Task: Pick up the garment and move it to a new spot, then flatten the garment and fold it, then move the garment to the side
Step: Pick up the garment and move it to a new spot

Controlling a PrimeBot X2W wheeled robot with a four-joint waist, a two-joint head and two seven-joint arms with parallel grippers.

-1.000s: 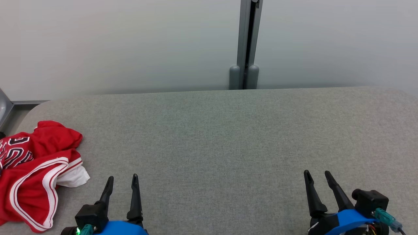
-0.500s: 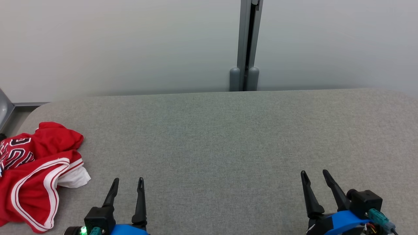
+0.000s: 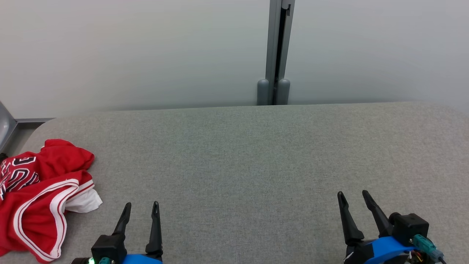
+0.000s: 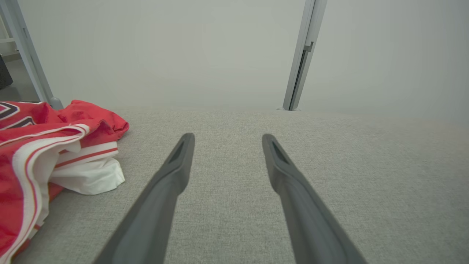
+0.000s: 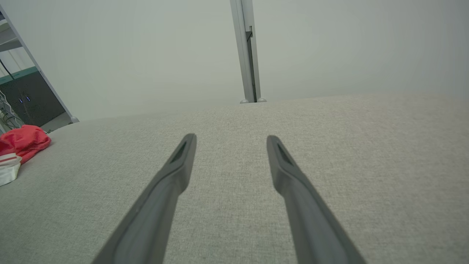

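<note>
The garment is a crumpled red jersey with white trim and black-and-white lettering, heaped at the left end of the grey fabric surface. It also lies at the left in the left wrist view as the garment and at the far left in the right wrist view as the garment. My left gripper stands open a little to the right of the jersey, apart from it, with nothing between its fingers. Far to the right, my right gripper is open and empty too. Both hover low over the surface.
A pale wall panel with a grey vertical post runs behind the surface's far edge. A grey metal frame stands off the left end. The surface's left end is rounded, close to the jersey.
The whole picture has shifted slightly downward, so the camera moved. The left gripper drew back a little toward the bottom edge. The jersey lies as before.
</note>
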